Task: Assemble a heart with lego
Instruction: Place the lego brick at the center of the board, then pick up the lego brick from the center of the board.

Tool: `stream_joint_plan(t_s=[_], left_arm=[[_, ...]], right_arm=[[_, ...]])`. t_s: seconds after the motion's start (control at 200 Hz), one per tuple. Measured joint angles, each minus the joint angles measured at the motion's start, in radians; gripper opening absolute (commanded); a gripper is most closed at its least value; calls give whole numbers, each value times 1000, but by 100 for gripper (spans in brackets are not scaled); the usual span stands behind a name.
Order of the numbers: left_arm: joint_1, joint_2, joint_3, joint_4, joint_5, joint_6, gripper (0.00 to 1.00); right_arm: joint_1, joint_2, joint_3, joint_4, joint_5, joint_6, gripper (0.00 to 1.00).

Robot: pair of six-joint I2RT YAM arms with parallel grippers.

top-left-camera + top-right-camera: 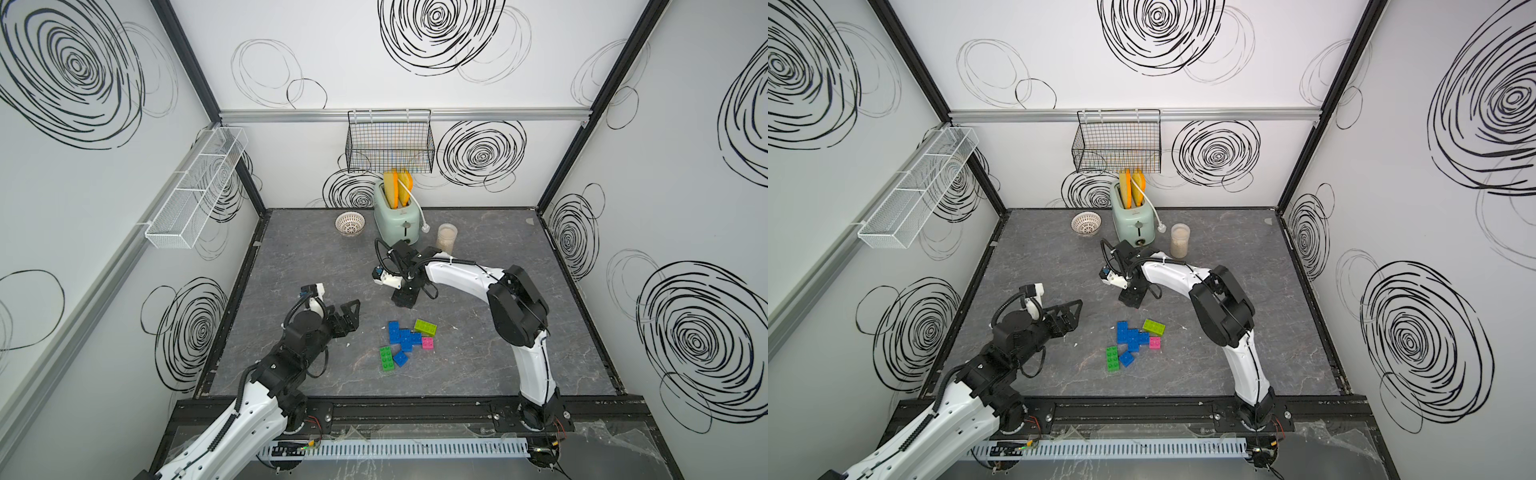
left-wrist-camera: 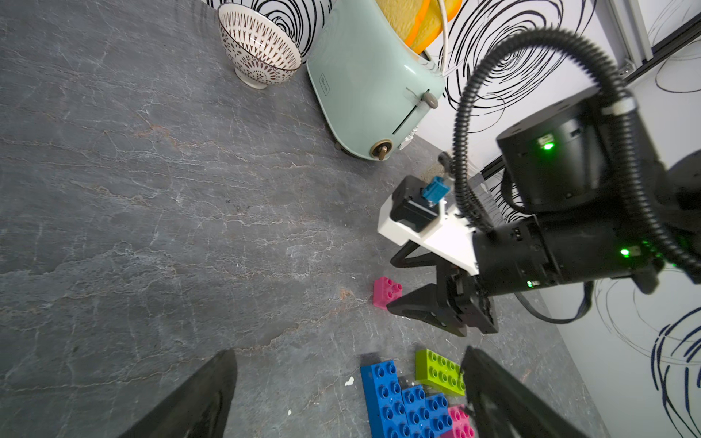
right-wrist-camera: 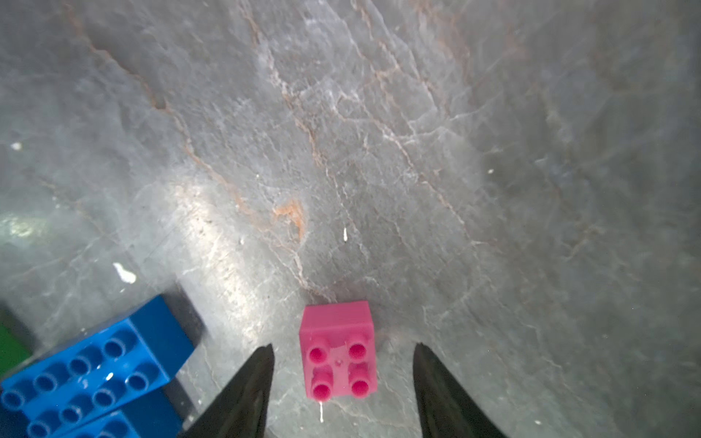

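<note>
The heart [image 1: 404,337] is a flat stepped clump of blue lego bricks mid-table, seen in both top views, with a pink square brick [image 1: 427,343] at its edge. A lime brick [image 1: 425,327], a green brick [image 1: 386,358] and a small blue brick [image 1: 400,358] lie loose around it. Behind the clump my right gripper [image 3: 343,346] points down at the table and is open. A second pink square brick [image 3: 338,350] rests on the table between its fingers with gaps on both sides. My left gripper [image 1: 351,318] hovers left of the clump, wide open and empty.
A mint-green toaster [image 1: 395,216] holding yellow slices stands at the back, with a patterned bowl [image 1: 350,223] to its left and a jar [image 1: 447,237] to its right. A black wire basket [image 1: 390,141] and a white mesh shelf [image 1: 195,191] hang on the walls.
</note>
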Motion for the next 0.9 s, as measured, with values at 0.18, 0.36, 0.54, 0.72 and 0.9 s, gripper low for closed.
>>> stream_joint_plan(t_s=[0.18,0.36,0.54,0.72,0.9], left_arm=[[4,8,0,11,7,0,97],[5,29,0,28,16,0,97],[5,42,0,40,18,0,97],[5,42,0,40,18,0,97],[5,41,0,40,18,0,97]], right_arm=[[-42,-246,-201,75,-25,46,100],[-48,-393,-399,119,-32,132,99],[-34,-409,-510,120,-27,196,85],[-28,-402,-521,125,-21,220,75],[-20,-372,-526,143,-18,220,75]])
